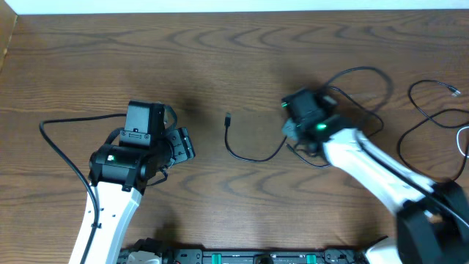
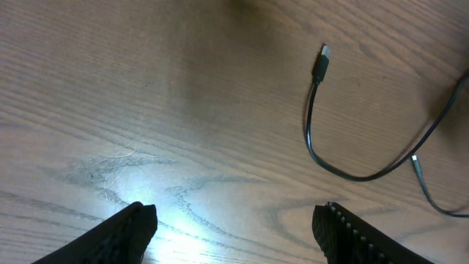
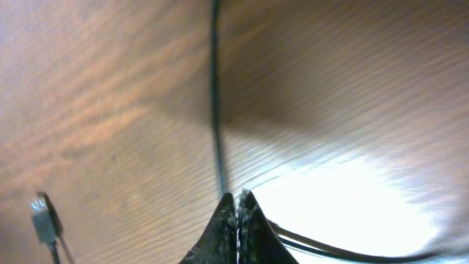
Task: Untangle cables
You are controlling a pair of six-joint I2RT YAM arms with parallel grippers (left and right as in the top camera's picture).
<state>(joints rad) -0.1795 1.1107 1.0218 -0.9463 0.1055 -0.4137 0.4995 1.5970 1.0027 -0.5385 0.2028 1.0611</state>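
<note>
Wood-grain table [image 1: 220, 51], brown, carried everything. Left arm [image 1: 110, 205] and right arm [image 1: 374, 169] both reached in from the near edge. Left gripper [image 2: 234, 235] hovered over bare wood, jaws wide, nothing between them. Right gripper [image 3: 238, 202] sat low at the table, jaws closed to a seam. By the look of it they pinched the black cable [image 1: 253, 157], which ran straight ahead from the fingertips and reappeared low to one side of them.

That black cable lay between the two grippers. Its free end curved toward the left gripper and finished in a plug [image 1: 228, 117], and the rest looped behind the right gripper. A second black cable [image 1: 429, 110] lay well apart, beyond the right arm. A white cable [image 1: 464, 141] was cut by the frame edge past it.

Progress, as a judgement: partway. One end was drawn out clear and lay alone. The loops behind the right gripper looked overlapped and not yet sorted. Whether the far black and white cables crossed could not be told.

View differences:
- Overhead gave the whole layout, but the right wrist body hid its own fingertips.
- Only the right wrist view showed the closed seam with the cable at it.
- Only the left wrist view showed the wide jaws, with the plug ahead and off to the right.
</note>
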